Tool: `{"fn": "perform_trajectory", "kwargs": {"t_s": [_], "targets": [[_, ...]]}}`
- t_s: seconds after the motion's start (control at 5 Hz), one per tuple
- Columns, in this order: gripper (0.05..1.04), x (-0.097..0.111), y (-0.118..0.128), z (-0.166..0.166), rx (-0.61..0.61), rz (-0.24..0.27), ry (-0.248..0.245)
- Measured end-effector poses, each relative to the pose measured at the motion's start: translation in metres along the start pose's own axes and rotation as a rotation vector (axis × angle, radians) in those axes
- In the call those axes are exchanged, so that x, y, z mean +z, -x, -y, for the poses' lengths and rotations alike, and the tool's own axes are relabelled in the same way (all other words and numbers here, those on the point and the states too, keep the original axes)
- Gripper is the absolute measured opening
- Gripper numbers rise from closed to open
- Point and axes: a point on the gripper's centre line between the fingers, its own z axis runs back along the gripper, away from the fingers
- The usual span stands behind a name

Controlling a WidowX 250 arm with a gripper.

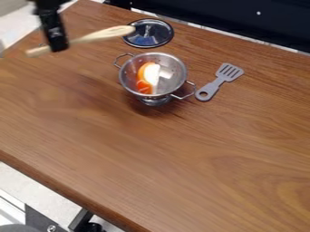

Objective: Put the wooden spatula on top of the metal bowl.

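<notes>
Wooden table; claw grips wooden spatula; metal bowl near.

No words, numbers or signs can be read. The pale marks on the black two-finger gripper are too small to make out.

Black, narrow, blocky pincer, small pale markings on its side, wider black arm just above the pincer.
</notes>
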Motion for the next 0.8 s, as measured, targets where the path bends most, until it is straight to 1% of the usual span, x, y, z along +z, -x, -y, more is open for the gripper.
{"fn": "perform_trajectory", "kwargs": {"t_s": [0.2,0.4,0.6,0.8], "targets": [[0.079,0.006,-0.022,0.018,-0.004,0.052,-0.019],[0.079,-0.002,-0.033,0.033,-0.010,0.052,-0.015],[0.079,-0.012,-0.046,0.050,-0.019,0.045,-0.036],[0.079,-0.014,-0.060,0.056,-0.011,0.036,-0.067]]}}
